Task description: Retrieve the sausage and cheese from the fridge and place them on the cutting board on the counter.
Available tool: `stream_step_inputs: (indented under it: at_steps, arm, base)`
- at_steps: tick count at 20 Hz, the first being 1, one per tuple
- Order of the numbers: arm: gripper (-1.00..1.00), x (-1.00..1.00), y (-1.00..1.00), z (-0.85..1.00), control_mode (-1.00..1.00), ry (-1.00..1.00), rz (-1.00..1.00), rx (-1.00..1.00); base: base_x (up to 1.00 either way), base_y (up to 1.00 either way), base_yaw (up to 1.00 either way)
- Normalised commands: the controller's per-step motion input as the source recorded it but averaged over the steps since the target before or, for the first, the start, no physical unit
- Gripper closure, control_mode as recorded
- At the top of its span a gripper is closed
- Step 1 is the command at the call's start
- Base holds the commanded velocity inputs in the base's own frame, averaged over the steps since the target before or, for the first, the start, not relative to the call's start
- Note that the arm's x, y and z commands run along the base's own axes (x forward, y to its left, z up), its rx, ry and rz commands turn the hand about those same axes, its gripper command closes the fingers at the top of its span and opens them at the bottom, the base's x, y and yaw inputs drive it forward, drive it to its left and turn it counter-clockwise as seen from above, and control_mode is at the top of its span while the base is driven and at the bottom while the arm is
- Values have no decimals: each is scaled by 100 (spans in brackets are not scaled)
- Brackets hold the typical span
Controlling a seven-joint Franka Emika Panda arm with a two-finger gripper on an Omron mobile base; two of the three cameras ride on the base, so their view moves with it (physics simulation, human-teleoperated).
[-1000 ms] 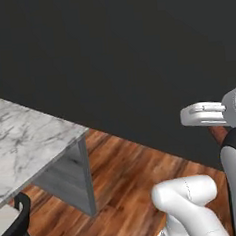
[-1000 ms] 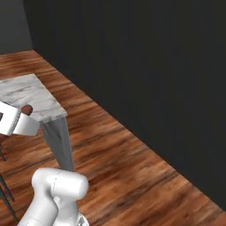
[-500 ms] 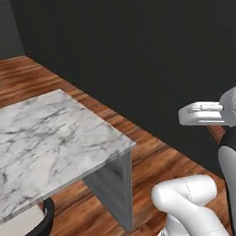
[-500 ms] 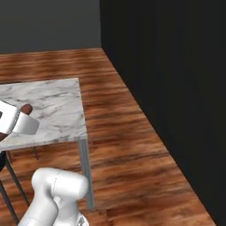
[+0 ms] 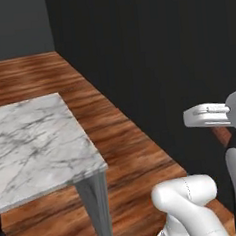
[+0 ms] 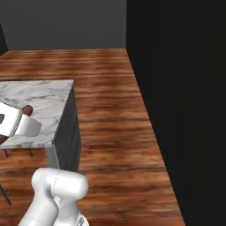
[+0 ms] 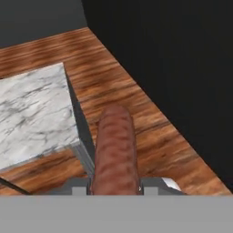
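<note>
— Reddish-brown sausage (image 7: 113, 150) sits clamped in the claw (image 7: 114, 184), carried above wood floor beside a marble worktop (image 5: 34, 146).
— Transit step, then. Next it needs the cutting board found before letting go.

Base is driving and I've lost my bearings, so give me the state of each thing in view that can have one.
sausage: held, off any surface, sticking out forward between the fingers; its tip also shows in the right base view.
gripper: shut on the sausage, carried in the air above the wooden floor.
marble table: top bare where it shows, nothing resting on it.
</note>
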Motion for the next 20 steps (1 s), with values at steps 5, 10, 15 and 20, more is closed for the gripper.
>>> stream_step_inputs:
  at_steps: [5,10,15,20]
  arm:
    - [100,0,0,0,100,0,0,0]
    - [100,0,0,0,100,0,0,0]
    - [100,0,0,0,100,0,0,0]
    - [100,0,0,0,100,0,0,0]
  base:
    - [100,-53,25]
    - [100,-40,23]
    - [100,-30,24]
    - [100,-28,22]
